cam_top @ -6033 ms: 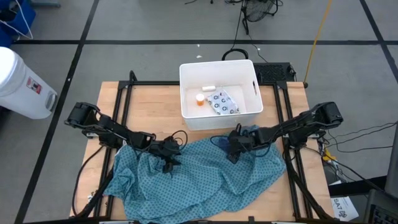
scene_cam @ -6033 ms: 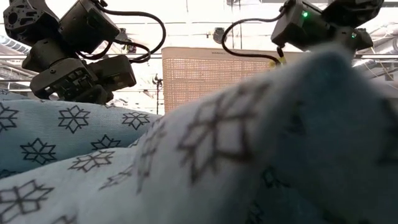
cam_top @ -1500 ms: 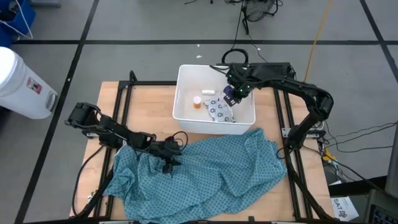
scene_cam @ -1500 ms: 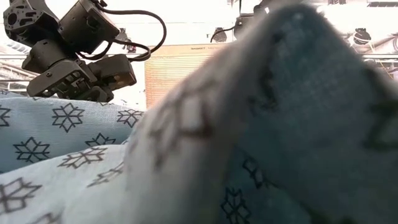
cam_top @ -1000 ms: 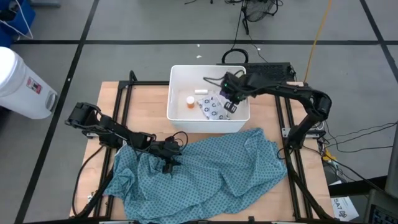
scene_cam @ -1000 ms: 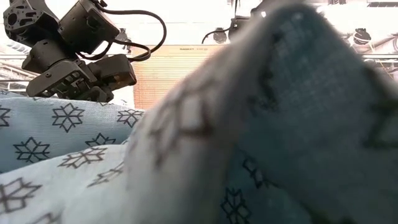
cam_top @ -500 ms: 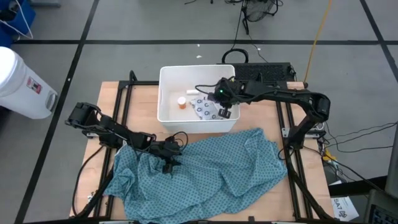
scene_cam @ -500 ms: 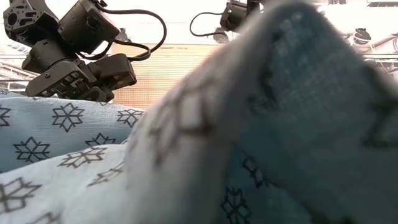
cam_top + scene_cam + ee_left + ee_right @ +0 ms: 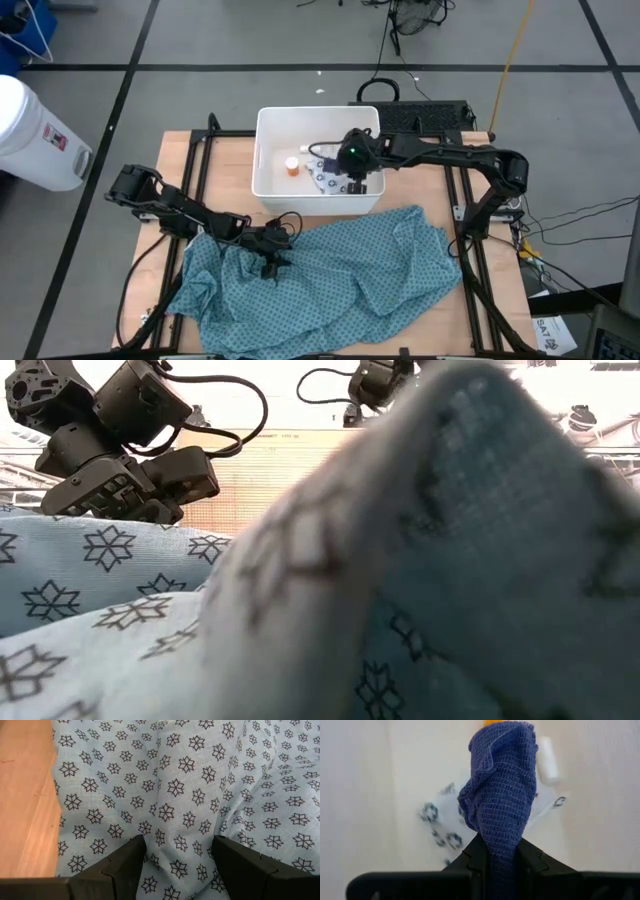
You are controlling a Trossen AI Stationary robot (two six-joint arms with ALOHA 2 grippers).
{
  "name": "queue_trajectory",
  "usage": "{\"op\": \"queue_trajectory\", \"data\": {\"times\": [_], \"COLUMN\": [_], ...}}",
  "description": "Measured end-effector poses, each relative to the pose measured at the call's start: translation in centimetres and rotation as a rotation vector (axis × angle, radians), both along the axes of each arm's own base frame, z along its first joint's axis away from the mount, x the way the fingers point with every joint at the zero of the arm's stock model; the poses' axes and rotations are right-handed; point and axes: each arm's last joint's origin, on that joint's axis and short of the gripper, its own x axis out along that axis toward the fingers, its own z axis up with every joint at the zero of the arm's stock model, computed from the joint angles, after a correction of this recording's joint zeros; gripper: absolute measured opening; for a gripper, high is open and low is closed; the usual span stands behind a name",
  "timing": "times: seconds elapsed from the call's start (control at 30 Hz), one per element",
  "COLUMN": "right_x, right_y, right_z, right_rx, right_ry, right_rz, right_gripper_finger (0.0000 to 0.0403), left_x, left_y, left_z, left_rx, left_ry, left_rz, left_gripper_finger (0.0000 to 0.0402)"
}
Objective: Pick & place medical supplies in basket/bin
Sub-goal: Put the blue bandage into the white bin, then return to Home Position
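The white tub stands at the table's far middle. On its floor lie an orange pill bottle, a flat white packet with ring prints and a small white tube. My right gripper hangs inside the tub, shut on a dark blue block of woven wrap. My left gripper stands open over the teal patterned cloth, with a ridge of cloth between its fingers. My right gripper pinches one end of the dark blue block between its two fingers. The fingers point down from above. The block reaches out beyond the fingertips over the tub's floor, crumpled at its free end. Whether my left gripper's fingers touch the cloth, I cannot tell.
The teal cloth covers the near half of the table and blocks most of the low view. Black rails run along the table's left and right sides. A white cylindrical container stands off the table at the far left.
My right gripper has gone toward the table's far side into the tub with the blue block. The tub has slid leftward along the table by about a handle's width, then stopped. Its contents have gone with it.
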Motion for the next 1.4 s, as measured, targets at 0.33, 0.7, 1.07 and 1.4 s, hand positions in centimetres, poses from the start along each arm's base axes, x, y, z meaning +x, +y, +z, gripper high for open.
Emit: {"op": "queue_trajectory", "data": {"times": [0.33, 0.7, 1.07, 1.4], "right_x": [-2.6, -2.2, -1.9, -2.2], "right_y": [-3.7, -4.5, -4.7, -3.5], "right_z": [-2.0, -2.5, -2.6, 0.0], "right_rx": [0.371, 0.329, 0.245, 0.278], "right_ry": [0.079, 0.064, 0.052, -0.079], "right_rz": [-0.363, -0.406, -0.453, -0.479], "right_gripper_finger": [0.0043, 0.0124, 0.0253, 0.0241], "left_x": [0.0, 0.0, 0.0, 0.1], "left_y": [0.0, 0.0, 0.0, 0.1], "left_z": [0.0, 0.0, 0.0, 0.0], "left_rx": [0.001, 0.001, 0.000, 0.038], "left_ry": [-0.001, -0.001, 0.000, -0.016], "left_rz": [-0.001, -0.001, 0.000, 0.024], "left_gripper_finger": [0.0243, 0.0243, 0.0243, 0.0243]}}
